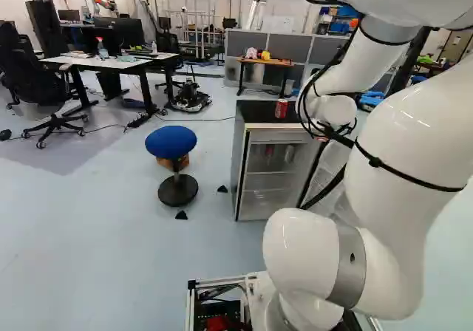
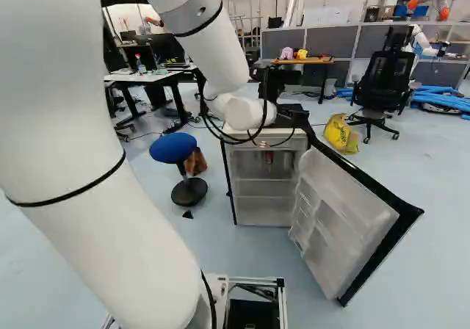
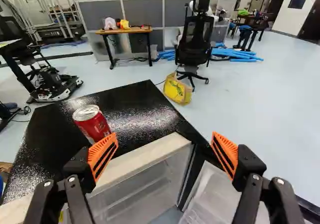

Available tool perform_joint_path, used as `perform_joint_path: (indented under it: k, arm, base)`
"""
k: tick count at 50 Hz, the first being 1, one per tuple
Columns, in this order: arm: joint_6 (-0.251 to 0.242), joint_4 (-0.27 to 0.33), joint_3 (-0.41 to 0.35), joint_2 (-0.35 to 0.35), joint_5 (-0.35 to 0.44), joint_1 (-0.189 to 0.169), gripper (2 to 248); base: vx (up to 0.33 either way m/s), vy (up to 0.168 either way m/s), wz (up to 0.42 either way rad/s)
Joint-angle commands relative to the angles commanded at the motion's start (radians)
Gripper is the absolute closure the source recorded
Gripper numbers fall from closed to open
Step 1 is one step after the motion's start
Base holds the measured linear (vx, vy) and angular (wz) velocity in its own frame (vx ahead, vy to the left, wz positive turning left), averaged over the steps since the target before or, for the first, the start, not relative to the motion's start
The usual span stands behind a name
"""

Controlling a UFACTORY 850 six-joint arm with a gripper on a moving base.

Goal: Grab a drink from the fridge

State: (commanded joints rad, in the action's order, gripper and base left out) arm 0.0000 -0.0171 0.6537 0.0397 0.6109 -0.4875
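In the right base view my gripper (image 2: pixel 263 144) shows only as a small orange bit below the wrist, at the fridge's upper front. The wrist view shows the gripper (image 3: pixel 164 156) open, nothing between its pads, with the front edge of the fridge (image 3: pixel 142 159) below and between them. A red can (image 3: pixel 92 124) stands upright on the black fridge top, just ahead of one fingertip; the left base view also shows this can (image 1: pixel 281 108). Inside the fridge, a red drink (image 1: pixel 270 152) and a pale one (image 1: pixel 289 154) appear behind the upper front. The fridge door (image 2: pixel 352 219) stands wide open.
A blue stool (image 1: pixel 171 142) stands beside the fridge, opposite the door side. Beyond the fridge are a yellow bag (image 2: pixel 341 134), a black office chair (image 2: pixel 383 83) and a small wooden table (image 3: pixel 125 31). Another robot (image 2: pixel 433 6) is at the back.
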Motion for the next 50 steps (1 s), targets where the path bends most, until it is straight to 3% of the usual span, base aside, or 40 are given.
perform_joint_path:
  k: [50]
  arm:
    - [0.0, 0.0, 0.12, 0.006, -0.227, -0.143, 3]
  base:
    - [0.0, 0.0, 0.0]
